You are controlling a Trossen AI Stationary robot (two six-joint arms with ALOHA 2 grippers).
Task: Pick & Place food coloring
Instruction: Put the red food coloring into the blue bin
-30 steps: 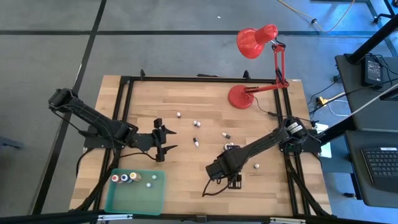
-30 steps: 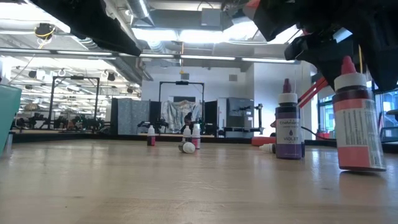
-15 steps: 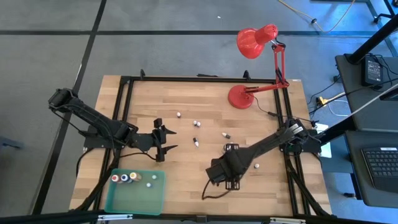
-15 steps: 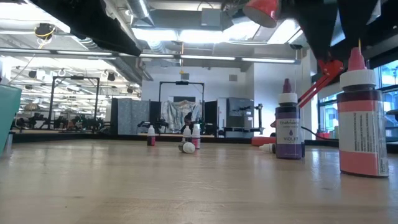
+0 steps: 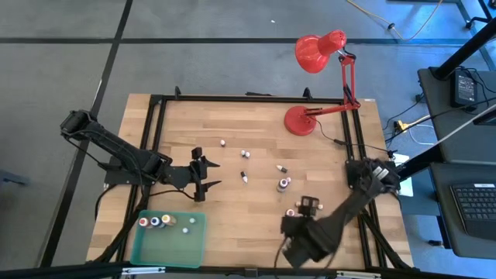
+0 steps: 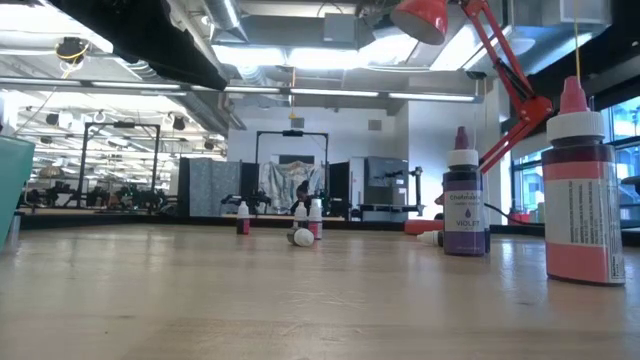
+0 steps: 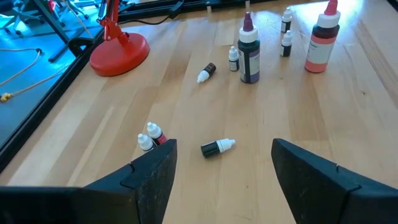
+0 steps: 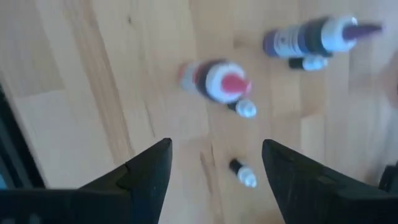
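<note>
Tiny food coloring bottles are scattered on the wooden table (image 5: 232, 116): one dark bottle lies on its side (image 7: 217, 147), and two stand together (image 7: 149, 135). A tall red bottle (image 5: 291, 211) and a violet bottle (image 5: 284, 184) stand upright on their bases. Several small bottles stand in the green tray (image 5: 167, 244). My left gripper (image 5: 205, 177) hovers open at the table's left middle, empty. My right gripper (image 8: 214, 180) is open high over the near right of the table, pointing steeply down, with the red bottle (image 8: 214, 79) below and ahead of it.
A red desk lamp (image 5: 301, 120) stands at the far right of the table. A black frame rail (image 5: 159, 139) runs around the tabletop. The tray sits at the near left corner. Bare wood lies between the tray and the red bottle.
My right gripper has risen and swung toward the table's near edge, away from the tall red bottle, and has left the low view. It has tipped to point more steeply down. The red bottle, slightly tilted a second ago, stands upright on the table.
</note>
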